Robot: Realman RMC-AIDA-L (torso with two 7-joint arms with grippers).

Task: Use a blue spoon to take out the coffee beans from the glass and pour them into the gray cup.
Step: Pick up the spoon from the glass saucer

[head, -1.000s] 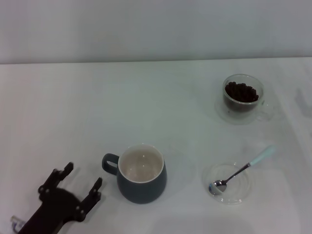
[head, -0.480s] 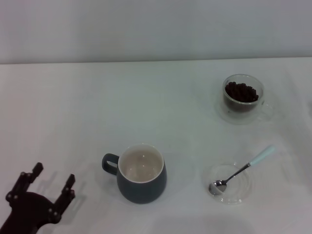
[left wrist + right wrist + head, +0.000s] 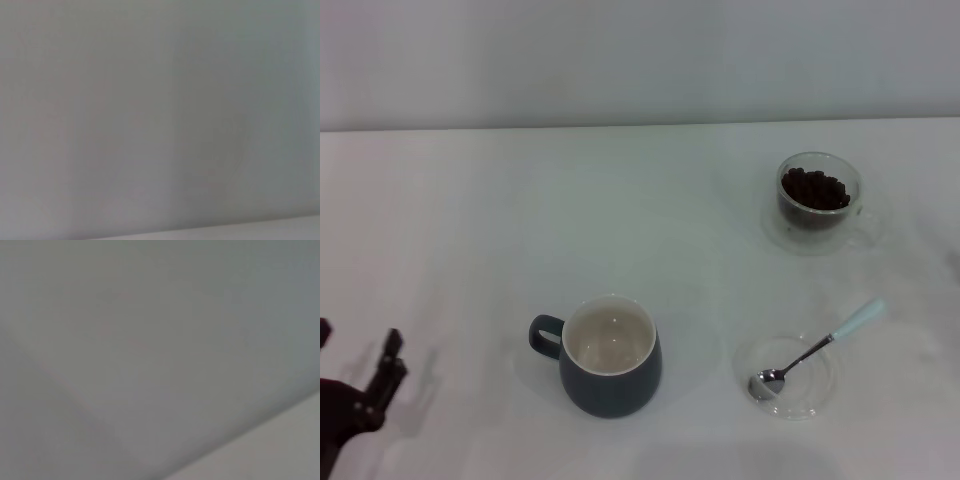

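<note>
Resting on saucer (image 3: 811, 397): blue spoon (image 3: 815, 350)

Taking the gray cup (image 3: 611, 356) as landmark, bare white table (image 3: 570, 220) spreads wide behind it and to its left, giving open passage there. To its right, the clear saucer (image 3: 787, 377) with the blue spoon (image 3: 817, 347) lying across it blocks a low path, though a clear lane runs between cup and saucer. Farther back and right of the cup stands the glass (image 3: 818, 202) heaped with coffee beans (image 3: 814, 189), well apart from the saucer. The left gripper (image 3: 355, 385) sits at the frame edge, far left of the cup's handle.
</note>
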